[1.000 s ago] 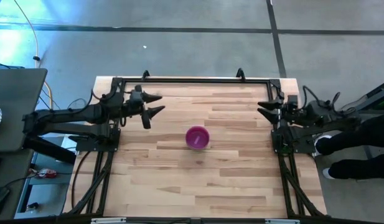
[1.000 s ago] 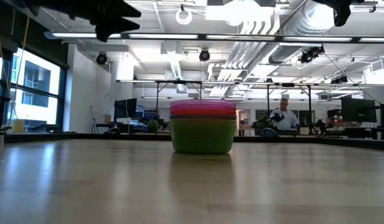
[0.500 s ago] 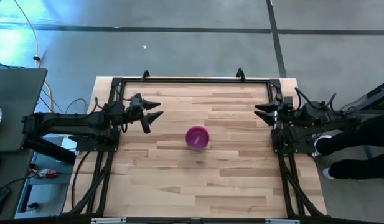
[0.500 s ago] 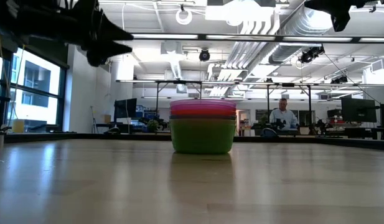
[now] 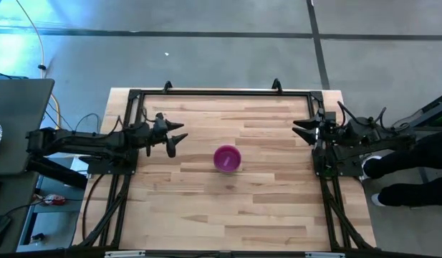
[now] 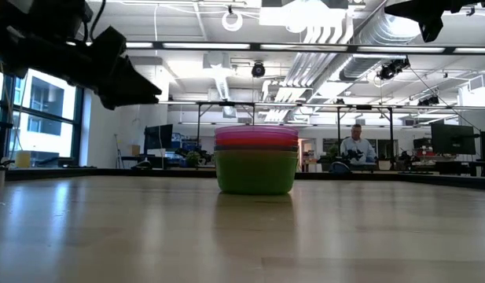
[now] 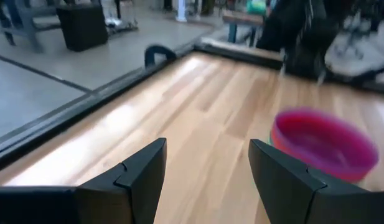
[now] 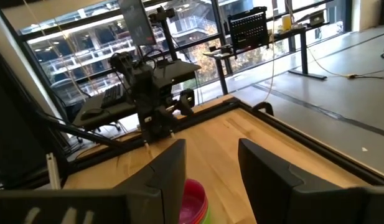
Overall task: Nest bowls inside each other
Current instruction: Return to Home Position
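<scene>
The bowls stand nested in one stack point(image 5: 227, 158) in the middle of the table, base on the wood. In the low view the stack point(image 6: 256, 159) has the green bowl outermost, with pink and purple rims above it. From above only the magenta inside shows. My left gripper point(image 5: 179, 133) hovers open to the left of the stack, above the table, fingers pointing at it; its wrist view shows the stack point(image 7: 322, 144) ahead of the gripper point(image 7: 207, 168). My right gripper point(image 5: 298, 131) waits open at the table's right edge, high up point(image 6: 425, 20).
A black frame point(image 5: 221, 92) runs around the table's far, left and right sides. Bare wood lies all round the stack. A person point(image 6: 357, 148) sits far behind the table in the room. Dark legs and shoes point(image 5: 392, 168) show beside the table's right edge.
My left gripper has sunk lower and drifted a little toward the table's near edge, still open and still pointing at the stack. The bowl stack has kept still.
</scene>
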Robot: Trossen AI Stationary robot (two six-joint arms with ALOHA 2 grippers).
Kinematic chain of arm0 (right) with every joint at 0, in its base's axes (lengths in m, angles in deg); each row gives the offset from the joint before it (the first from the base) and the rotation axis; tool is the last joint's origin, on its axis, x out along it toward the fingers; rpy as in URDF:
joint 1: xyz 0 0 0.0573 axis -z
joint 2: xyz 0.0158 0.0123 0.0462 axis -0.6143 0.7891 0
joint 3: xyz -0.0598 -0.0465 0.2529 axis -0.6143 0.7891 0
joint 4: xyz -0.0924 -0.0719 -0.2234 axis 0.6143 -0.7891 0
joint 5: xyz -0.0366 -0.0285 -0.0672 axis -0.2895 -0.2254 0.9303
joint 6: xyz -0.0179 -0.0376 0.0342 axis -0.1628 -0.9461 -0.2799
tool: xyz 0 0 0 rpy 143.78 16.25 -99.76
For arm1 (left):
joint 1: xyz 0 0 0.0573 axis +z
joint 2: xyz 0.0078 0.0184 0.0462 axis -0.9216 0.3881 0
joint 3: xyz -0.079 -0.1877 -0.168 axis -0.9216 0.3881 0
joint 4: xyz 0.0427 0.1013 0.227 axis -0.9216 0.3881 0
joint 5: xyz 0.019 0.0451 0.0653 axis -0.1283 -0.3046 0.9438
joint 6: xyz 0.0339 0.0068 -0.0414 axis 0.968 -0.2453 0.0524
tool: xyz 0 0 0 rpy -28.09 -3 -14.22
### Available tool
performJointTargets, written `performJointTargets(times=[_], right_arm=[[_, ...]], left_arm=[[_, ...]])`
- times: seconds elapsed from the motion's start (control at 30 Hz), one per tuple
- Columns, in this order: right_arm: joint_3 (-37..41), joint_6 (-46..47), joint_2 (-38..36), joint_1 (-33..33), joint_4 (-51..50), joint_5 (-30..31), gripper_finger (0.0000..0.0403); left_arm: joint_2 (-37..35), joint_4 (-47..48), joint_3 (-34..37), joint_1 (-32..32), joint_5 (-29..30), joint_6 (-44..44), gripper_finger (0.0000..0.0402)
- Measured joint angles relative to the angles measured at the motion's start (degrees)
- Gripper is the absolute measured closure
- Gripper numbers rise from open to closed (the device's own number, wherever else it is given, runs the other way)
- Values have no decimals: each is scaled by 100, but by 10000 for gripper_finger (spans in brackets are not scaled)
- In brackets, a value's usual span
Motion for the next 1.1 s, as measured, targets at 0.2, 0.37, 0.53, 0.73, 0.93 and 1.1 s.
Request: performJointTargets(times=[0.2, 0.37, 0.53, 0.73, 0.93, 1.1], right_arm=[[0, 15, 0, 2, -97, 12, 263], [0, 34, 0, 1, -127, 16, 263], [0, 111, 0, 0, -217, 62, 263], [0, 170, 0, 1, -233, 161, 263], [0, 168, 0, 0, -227, 222, 263], [0, 144, 0, 0, -225, 250, 263]], left_arm=[[859, -127, 0, 94, -324, 234, 186], [1420, -499, 0, 159, -461, 423, 186], [1481, -594, 0, 224, -492, 472, 186], [904, -400, 0, 240, -511, 576, 186], [-35, 256, 0, 236, -480, 617, 186], [-757, 644, 0, 234, -841, 576, 186]])
